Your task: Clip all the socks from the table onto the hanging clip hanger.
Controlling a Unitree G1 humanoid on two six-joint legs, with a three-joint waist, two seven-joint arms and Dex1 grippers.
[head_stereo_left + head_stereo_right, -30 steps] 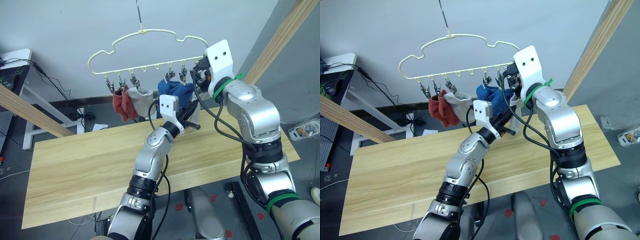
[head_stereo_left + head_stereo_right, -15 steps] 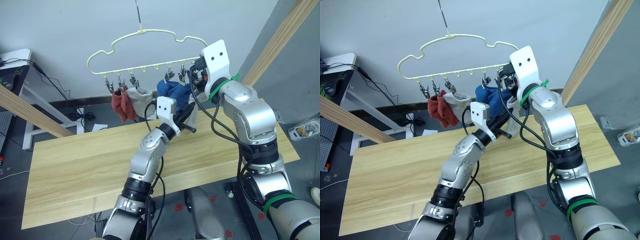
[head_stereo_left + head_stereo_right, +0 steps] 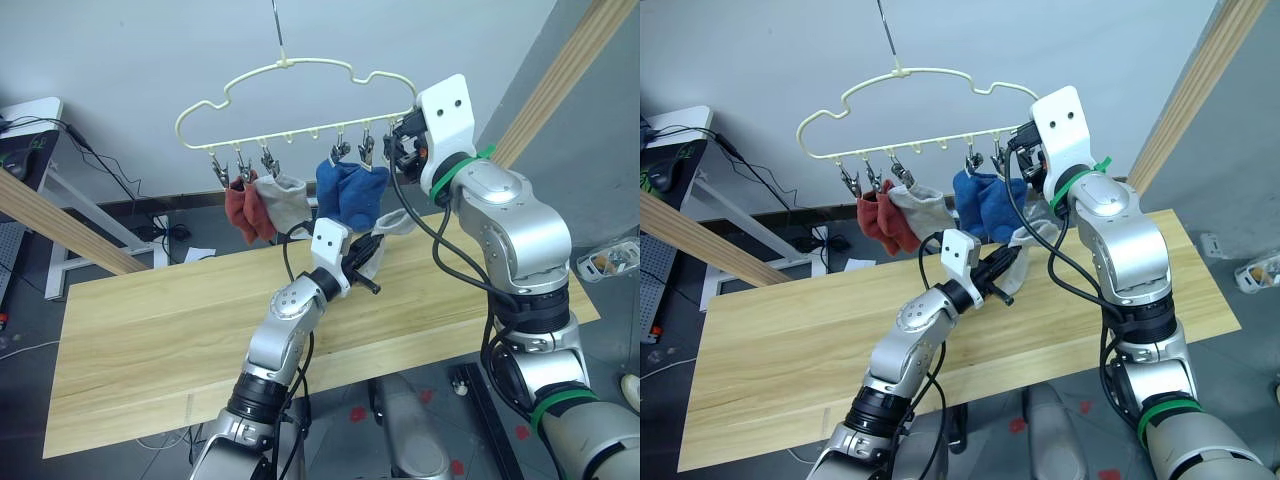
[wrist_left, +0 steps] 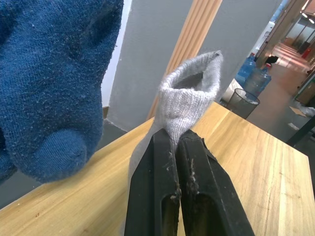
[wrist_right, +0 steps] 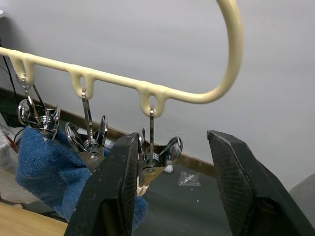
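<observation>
Five socks already hang from the clip hanger [image 3: 290, 100] above the bare table [image 3: 150, 330]: two rust red [image 3: 240, 210], one grey [image 3: 283, 200], two blue [image 3: 348, 192]. The left gripper [image 4: 178, 147] is clamped on the last grey sock [image 4: 189, 101], held beneath the blue pair. The right gripper [image 5: 172, 162] stands spread around the end clip [image 5: 153, 158]. It should squeeze that clip wide before the cuff rises in; the neighbouring blue socks crowd the approach.
</observation>
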